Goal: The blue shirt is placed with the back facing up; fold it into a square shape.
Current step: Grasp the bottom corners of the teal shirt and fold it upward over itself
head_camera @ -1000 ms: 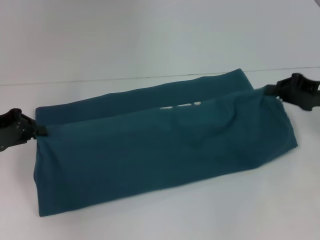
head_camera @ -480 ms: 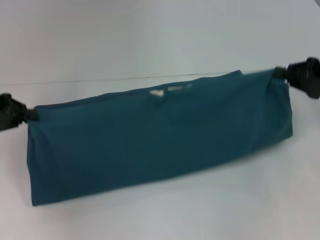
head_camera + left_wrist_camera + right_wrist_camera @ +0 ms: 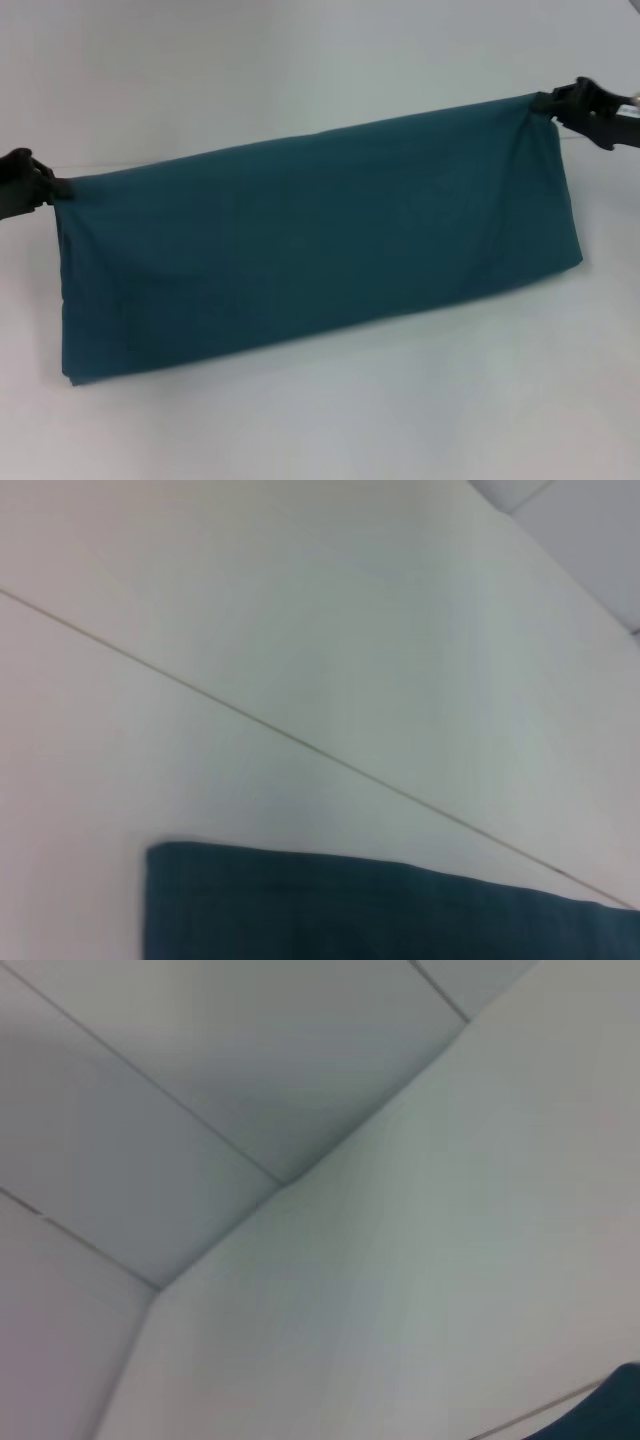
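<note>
Black at the frame's left edge, the left gripper (image 3: 48, 187) pinches one top corner of the blue shirt (image 3: 320, 245) — a long folded band hanging across mid-frame, lower edge on the white table (image 3: 400, 420) — to the right gripper (image 3: 548, 103), clamped on the upper-right corner.

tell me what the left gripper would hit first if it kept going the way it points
The left gripper points inward along the raised edge of the blue shirt, so the cloth it pinches comes first; depth is uncertain.
</note>
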Available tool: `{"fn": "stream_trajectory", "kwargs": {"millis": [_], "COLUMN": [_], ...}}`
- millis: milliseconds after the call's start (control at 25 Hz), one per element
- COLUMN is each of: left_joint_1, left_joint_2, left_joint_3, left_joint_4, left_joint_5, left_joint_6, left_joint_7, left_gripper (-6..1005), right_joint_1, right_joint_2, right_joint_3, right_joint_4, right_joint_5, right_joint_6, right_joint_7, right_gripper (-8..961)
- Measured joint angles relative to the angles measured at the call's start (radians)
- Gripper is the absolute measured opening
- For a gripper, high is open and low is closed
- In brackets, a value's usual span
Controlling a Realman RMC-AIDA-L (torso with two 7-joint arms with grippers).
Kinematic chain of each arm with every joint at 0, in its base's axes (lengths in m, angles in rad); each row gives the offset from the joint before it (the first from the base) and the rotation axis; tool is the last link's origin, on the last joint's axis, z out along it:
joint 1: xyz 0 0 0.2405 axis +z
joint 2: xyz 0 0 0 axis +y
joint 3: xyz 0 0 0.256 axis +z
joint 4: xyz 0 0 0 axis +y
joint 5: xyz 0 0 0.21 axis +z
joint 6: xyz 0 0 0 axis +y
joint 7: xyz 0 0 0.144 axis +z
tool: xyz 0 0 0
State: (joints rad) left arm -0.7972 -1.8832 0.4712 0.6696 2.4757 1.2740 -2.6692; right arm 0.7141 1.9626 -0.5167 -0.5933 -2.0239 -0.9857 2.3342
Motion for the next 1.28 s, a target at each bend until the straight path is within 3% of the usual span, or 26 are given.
{"fn": "stream_trajectory", "kwargs": {"millis": [240, 440, 920, 1280], "left_joint_1": [0.002, 0.008, 0.002, 0.032], "left_joint_2": [-0.021, -0.030, -0.047, -0.071], "left_joint_3": [0.045, 0.051, 0.053, 0.045], "left_joint_4": [-0.030, -0.047, -0.068, -0.019], "left_joint_5": [-0.002, -0.007, -0.010, -0.037], "left_joint_6": [-0.122, -0.183, -0.230, -0.263], "left_joint_7": [0.010, 0.029, 0.077, 0.090], "left_gripper": [49, 49, 75, 101], "right_joint_1": [0.045, 0.056, 0.071, 0.060], "right_joint_2": [0.038, 0.051, 0.055, 0.027], "right_joint_3": [-0.131, -0.188, -0.209, -0.203], "right_joint_4": [0.044, 0.052, 0.078, 0.086], "right_joint_5": [0.000, 0.000, -0.001, -0.001], "right_joint_6": [0.229, 0.323, 0.363, 0.367], "right_joint_7": [-0.012, -0.013, -0.013, -0.004], "right_gripper": [55, 55, 94, 132]}}
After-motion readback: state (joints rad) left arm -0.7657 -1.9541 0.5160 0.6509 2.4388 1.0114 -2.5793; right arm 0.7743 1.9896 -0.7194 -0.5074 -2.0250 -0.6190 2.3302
